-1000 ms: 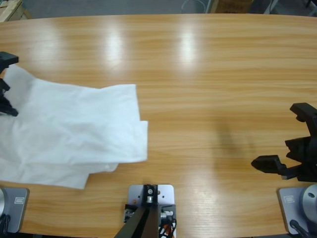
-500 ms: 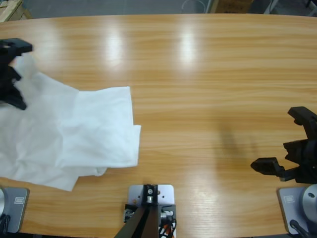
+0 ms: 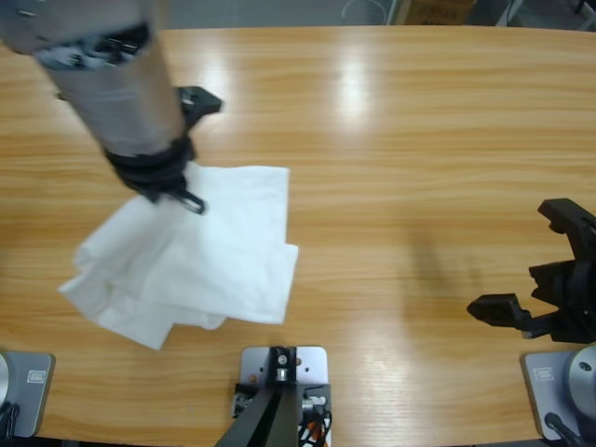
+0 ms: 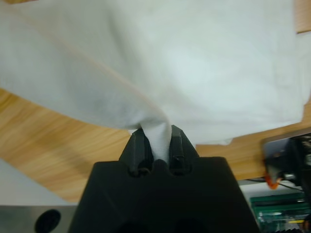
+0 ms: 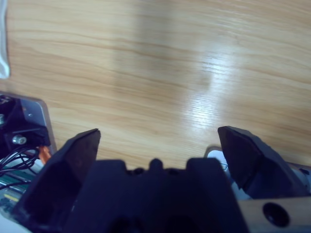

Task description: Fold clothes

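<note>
The clothes (image 3: 209, 256) are a white T-shirt lying partly folded on the left half of the wooden table (image 3: 400, 140). Coming in from the upper left, my left gripper (image 3: 183, 191) is shut on the shirt's upper edge. In the left wrist view a tuft of the clothes (image 4: 194, 63) is pinched in my left gripper (image 4: 159, 138), and the rest spreads out beyond it. My right gripper (image 3: 533, 265) stands open over bare wood at the right edge, far from the shirt. In the right wrist view my right gripper (image 5: 158, 141) holds nothing, and a sliver of the clothes (image 5: 2, 48) shows at the left edge.
The left arm's large silver forearm (image 3: 112, 65) crosses the table's upper left and hides the wood under it. Bare wood stretches between the shirt and the right gripper.
The left arm has swung in from the left edge towards the middle, pulling the shirt's edge with it. The shirt has shifted right and folded over itself. The right gripper has barely moved.
</note>
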### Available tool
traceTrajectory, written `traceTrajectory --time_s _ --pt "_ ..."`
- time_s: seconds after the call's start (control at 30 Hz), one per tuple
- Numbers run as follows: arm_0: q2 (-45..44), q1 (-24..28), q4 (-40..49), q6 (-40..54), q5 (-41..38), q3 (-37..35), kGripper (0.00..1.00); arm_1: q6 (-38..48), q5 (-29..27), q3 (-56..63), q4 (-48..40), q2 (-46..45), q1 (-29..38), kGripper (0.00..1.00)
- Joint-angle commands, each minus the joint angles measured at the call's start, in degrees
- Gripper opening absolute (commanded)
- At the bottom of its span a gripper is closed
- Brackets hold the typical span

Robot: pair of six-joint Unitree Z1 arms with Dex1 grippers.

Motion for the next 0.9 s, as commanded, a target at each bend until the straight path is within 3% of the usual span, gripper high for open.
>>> traceTrajectory --time_s 0.03,0.33,0.63,0.67,0.7,0.77,0.9 --pt "11.1 -3.36 8.21 0.17 -3.18 -7.49 0.0 0.32 0.69 2.03 -0.91 1.73 -0.37 0.982" --pt "20.27 -4.85 8.31 0.59 -5.92 -16.7 0.0 0.35 1.02 2.61 -1.33 1.43 -0.37 0.982" --pt "23.65 -5.03 8.45 1.05 -6.22 -24.91 0.0 0.35 1.09 3.34 -2.34 2.0 -0.37 0.989" --pt "23.37 -5.03 8.44 1.21 -6.15 -25.7 0.129 0.35 1.04 3.5 -2.58 2.03 -0.37 0.997" --pt "22.95 -4.94 8.37 1.4 -6.03 -27.21 0.566 0.35 1.11 3.61 -2.84 2.19 -0.37 1.0" --pt "22.12 -4.94 8.31 2.62 -6.04 -32.98 0.907 0.35 1.11 3.61 -3.21 2.88 -0.37 1.0" --pt "22.96 -4.7 8.24 2.63 -6.47 -49.22 0.975 0.35 1.2 3.7 -3.53 3.6 -0.37 1.0"
